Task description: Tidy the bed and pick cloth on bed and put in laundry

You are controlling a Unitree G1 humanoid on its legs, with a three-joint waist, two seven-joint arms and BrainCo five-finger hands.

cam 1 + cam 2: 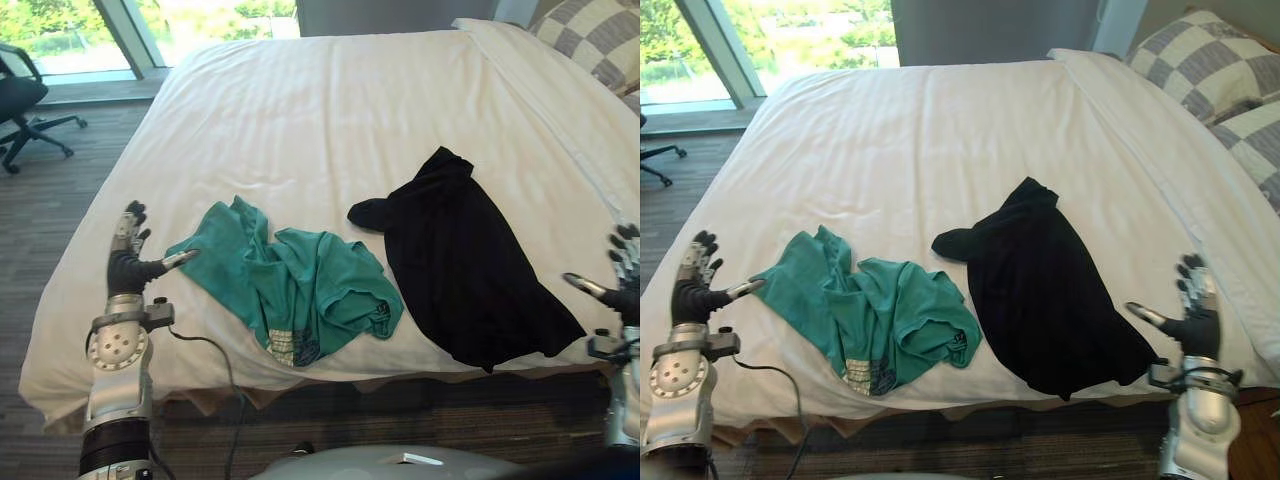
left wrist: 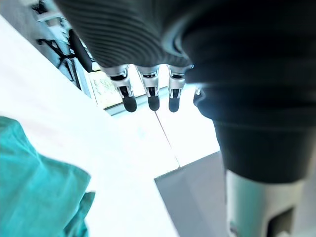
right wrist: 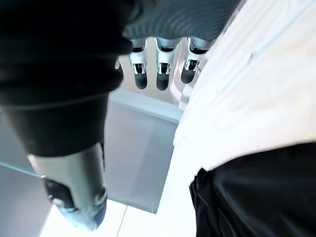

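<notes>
Teal t-shirt (image 1: 300, 290) lies crumpled in loose folds, with a pale print patch at its near hem, at 7 o'clock on the white bed (image 1: 330, 110). The black garment (image 1: 460, 265) lies flatter just beside it at 3 o'clock, fanned out wide from a bunched top. Left hand (image 1: 128, 265) sits at the tee's 9 o'clock and right hand (image 1: 1195, 315) at the black garment's 4 o'clock, both spread with fingers straight up, thumbs out, empty.

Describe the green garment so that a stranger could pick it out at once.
Start at the white bed. On its near edge lie two crumpled garments. The green shirt is the one on the robot's left, beside the left hand; its neighbour, the black cloth, is dark and lies farther right.
</notes>
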